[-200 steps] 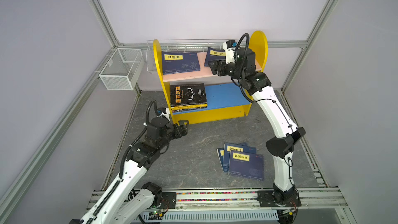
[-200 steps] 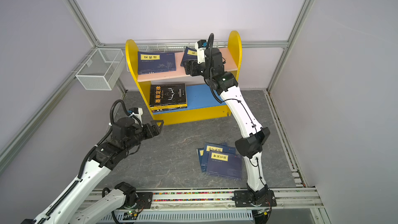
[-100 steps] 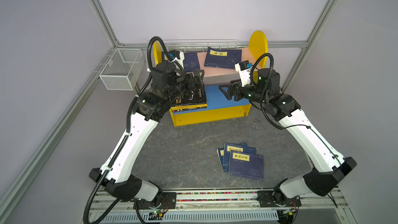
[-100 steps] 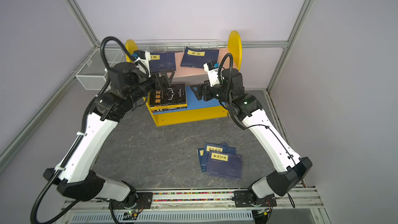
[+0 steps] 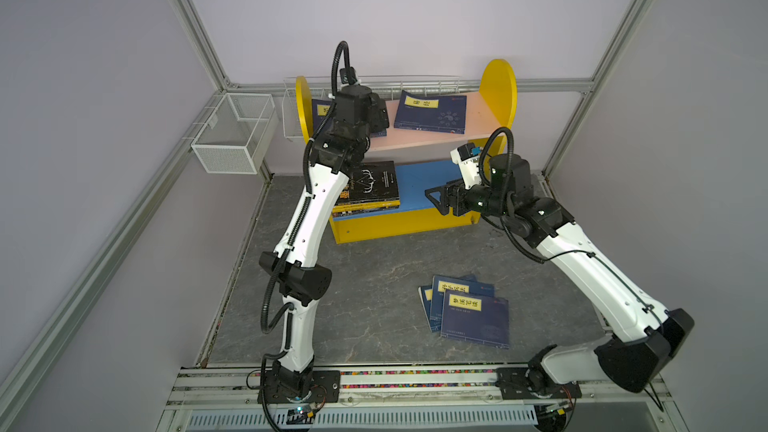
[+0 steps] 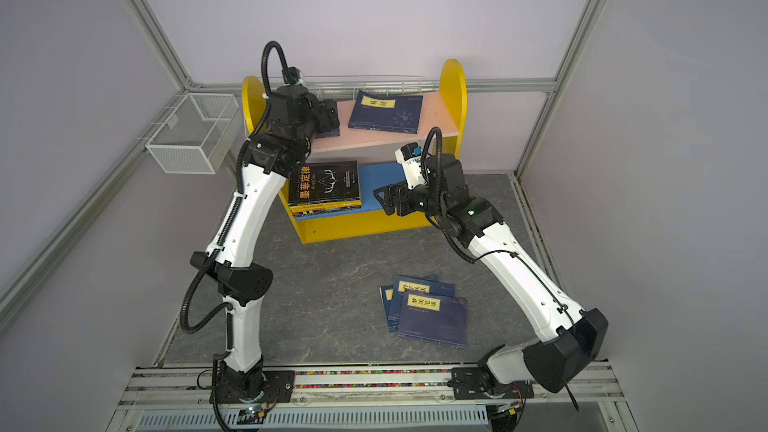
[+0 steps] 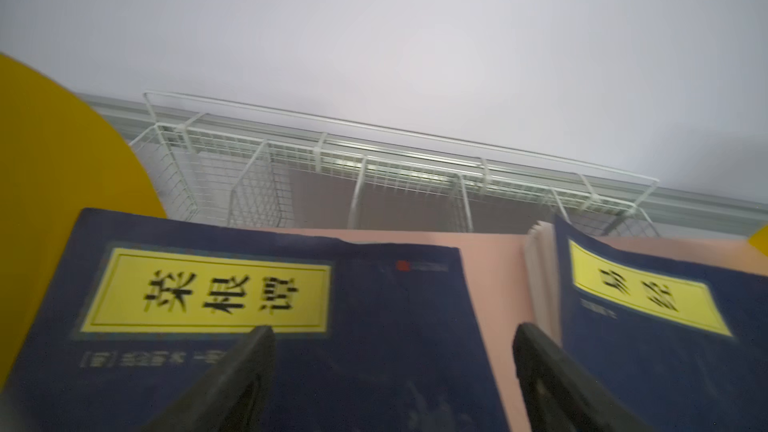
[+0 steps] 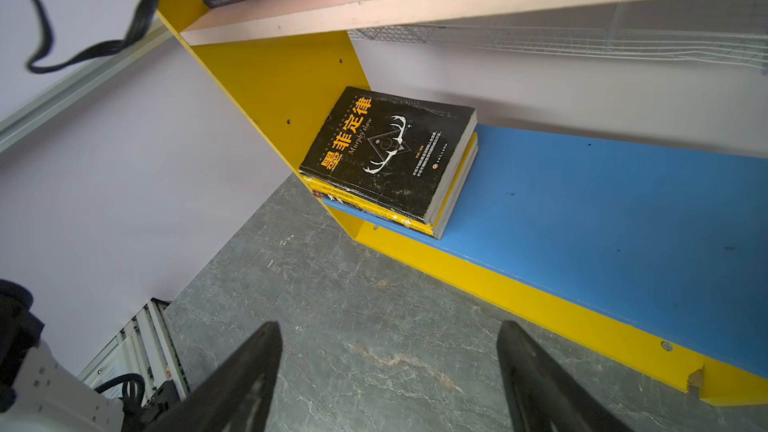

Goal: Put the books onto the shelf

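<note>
Basket [image 5: 232, 135] of white wire on the far left, hung on the wall rail. Next to it, shelf [image 5: 498, 89] with round yellow sides, pink board [image 5: 415, 141] up top and blue board [image 5: 419, 184] down low.

Left hand [image 7: 392, 332] up high over the left end of the pink board. Spread wide open, with nothing held. Right under it, first navy book [image 7: 374, 284] with a yellow label, flat on the pink board, close to the yellow side. One finger over its cover; cannot tell if touching.

Below, on the left end of the blue board, black book [image 5: 374, 184] with orange letters on top of a small pile. Yellow edges under it in the right wrist view [image 8: 386, 151].

Second navy book [image 5: 430, 114] in the middle of the pink board, flat, turned a bit crooked, apart from the first.

Right hand [image 5: 430, 201] lower down, just in front of the blue board, pointed toward the pile. Wide open too, and empty, up off the grey bench [image 5: 374, 276].

Three more navy books [image 5: 469, 309] on the bench, near the front and to the right, fanned out one over the other. Well apart from both hands and from the shelf.
</note>
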Robot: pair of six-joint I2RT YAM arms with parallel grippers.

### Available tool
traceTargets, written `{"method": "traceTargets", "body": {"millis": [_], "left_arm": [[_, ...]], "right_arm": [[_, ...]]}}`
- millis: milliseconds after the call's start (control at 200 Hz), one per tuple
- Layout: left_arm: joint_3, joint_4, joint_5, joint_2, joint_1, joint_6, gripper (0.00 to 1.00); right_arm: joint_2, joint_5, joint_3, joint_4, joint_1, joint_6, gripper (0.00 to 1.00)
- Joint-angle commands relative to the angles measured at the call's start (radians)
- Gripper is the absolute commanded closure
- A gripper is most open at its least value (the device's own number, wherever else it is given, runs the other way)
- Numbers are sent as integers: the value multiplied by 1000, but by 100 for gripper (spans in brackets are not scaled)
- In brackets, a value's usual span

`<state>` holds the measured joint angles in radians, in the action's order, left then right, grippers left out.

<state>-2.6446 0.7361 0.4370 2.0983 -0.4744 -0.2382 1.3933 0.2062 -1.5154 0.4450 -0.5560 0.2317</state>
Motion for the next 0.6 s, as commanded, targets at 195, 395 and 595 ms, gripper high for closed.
{"method": "traceTargets", "body": {"millis": [195,395,595], "left_arm": [[-67,148,-97,72,43,-110,11],[-25,239,-129,71,43,-164,13],[141,271,-237,6,39,-215,14]], "right_arm": [[-77,-1,60,41,5,-12,16],[-86,-37,32,98,5,-36,15],[-91,-36,0,67,6,-57,14]]}}
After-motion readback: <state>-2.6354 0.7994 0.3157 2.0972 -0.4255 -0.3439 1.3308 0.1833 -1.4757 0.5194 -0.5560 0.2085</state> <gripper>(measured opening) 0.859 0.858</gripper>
